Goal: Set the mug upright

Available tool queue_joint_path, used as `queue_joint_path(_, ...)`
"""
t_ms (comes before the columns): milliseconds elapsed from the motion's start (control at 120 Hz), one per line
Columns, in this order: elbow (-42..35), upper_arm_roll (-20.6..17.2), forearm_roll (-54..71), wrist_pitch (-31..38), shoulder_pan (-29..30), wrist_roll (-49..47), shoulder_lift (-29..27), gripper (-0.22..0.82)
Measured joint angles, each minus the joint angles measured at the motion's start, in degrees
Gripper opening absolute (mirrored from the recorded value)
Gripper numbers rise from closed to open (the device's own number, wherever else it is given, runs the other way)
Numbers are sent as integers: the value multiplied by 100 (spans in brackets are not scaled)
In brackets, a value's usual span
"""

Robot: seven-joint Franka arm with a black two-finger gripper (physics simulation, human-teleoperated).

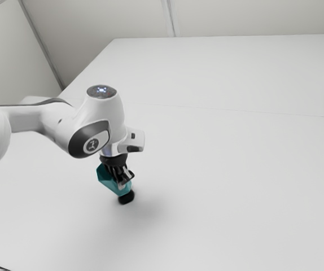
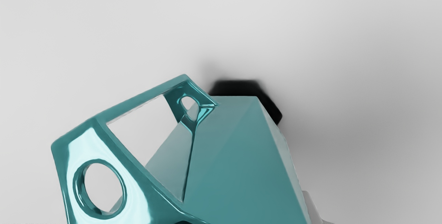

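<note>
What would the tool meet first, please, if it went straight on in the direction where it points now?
The tool points down, so probably the white table comes first, likely touched by the low end of the tilted mug it grips. The gap, if any, is unclear.

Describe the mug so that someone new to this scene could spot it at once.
On the broad white table, follow the mostly white arm down to its dark end effector. Right at it is the mug, tilted, with flat facets and an angular handle pierced by rounded holes. Its teal colour sets it apart from the table and arm.
</note>
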Motion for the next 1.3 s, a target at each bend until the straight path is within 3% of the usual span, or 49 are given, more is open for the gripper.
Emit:
queue_joint_path(358, -325, -1, 109, 707, 54, -363, 80, -18)
queue_joint_path(733, -341, 5, 139, 998, 90, -600, 297, -17)
queue_joint_path(1150, -314, 2, 41, 1044, 87, -603, 3, 34)
queue_joint_path(1300, -275, -46, 31, 1031, 93, -599, -156, 46)
